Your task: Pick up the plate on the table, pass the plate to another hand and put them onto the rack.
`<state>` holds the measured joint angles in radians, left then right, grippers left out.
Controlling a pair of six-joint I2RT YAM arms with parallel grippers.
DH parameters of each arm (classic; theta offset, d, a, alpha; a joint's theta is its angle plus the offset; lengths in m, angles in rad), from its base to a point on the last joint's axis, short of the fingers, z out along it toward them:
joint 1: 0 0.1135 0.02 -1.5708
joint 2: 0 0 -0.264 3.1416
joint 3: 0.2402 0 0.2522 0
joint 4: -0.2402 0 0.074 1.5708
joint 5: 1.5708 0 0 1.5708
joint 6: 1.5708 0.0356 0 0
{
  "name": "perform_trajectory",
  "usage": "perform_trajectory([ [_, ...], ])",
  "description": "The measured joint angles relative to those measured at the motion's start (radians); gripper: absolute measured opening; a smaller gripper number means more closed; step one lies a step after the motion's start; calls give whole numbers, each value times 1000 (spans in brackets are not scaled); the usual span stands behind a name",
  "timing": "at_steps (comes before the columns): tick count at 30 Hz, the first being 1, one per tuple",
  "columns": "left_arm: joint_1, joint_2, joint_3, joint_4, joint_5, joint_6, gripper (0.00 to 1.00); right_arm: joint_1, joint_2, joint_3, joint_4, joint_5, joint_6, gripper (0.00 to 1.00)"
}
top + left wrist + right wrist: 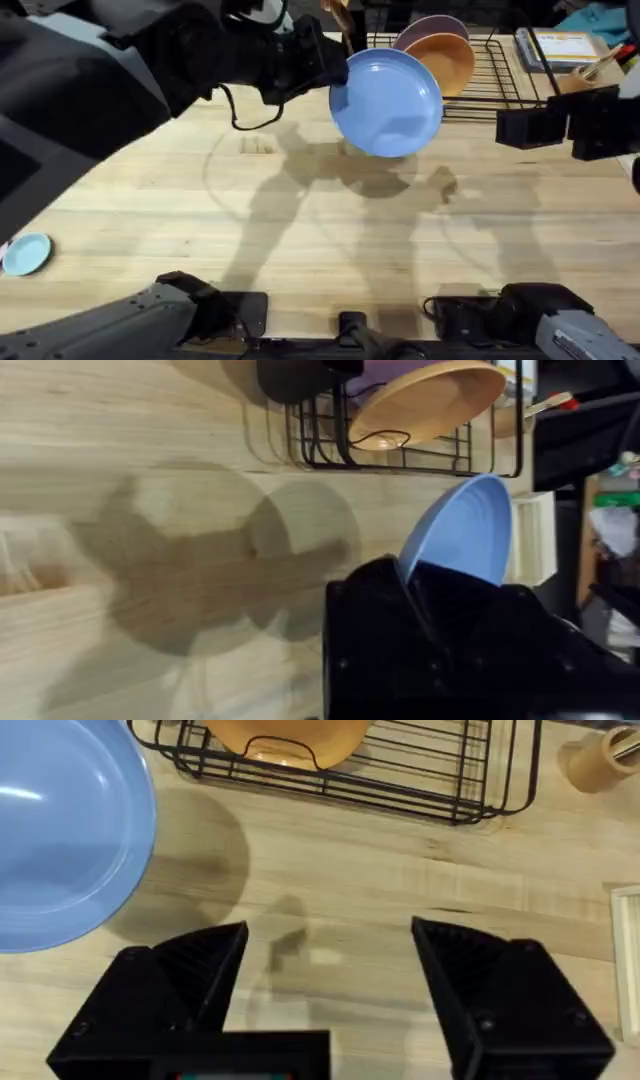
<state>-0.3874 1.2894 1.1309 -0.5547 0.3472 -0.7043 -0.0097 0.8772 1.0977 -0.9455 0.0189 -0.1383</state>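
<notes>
Holding light-blue plate aloft over desk, left gripper jaws clenched on rim; right gripper jaws spread, empty. Pickup done; handover, rack placement remained.

Your left arm reaches far across the middle, its gripper clamped on the plate held aloft, while your right gripper waits at the right, jaws wide apart.
</notes>
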Motion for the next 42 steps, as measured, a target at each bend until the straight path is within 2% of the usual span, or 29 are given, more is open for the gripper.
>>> perform_trajectory([
  [4,22,0,0,-23,28,-18,41,0,0,0,-3,-16,2,992],
  [6,40,0,0,-30,36,-46,41,-2,0,0,8,-118,38,992],
  [12,45,0,0,-33,43,-63,41,-2,0,0,115,-359,91,992],
  [13,45,0,0,-33,46,-64,41,-2,0,0,147,-441,134,992],
  [18,45,0,0,-33,47,-67,41,-2,0,0,152,-510,275,992],
  [29,45,0,0,-33,49,-67,41,-2,0,0,152,-521,367,992],
  [42,45,0,0,-33,50,-67,41,-2,44,0,152,-521,378,992],
])
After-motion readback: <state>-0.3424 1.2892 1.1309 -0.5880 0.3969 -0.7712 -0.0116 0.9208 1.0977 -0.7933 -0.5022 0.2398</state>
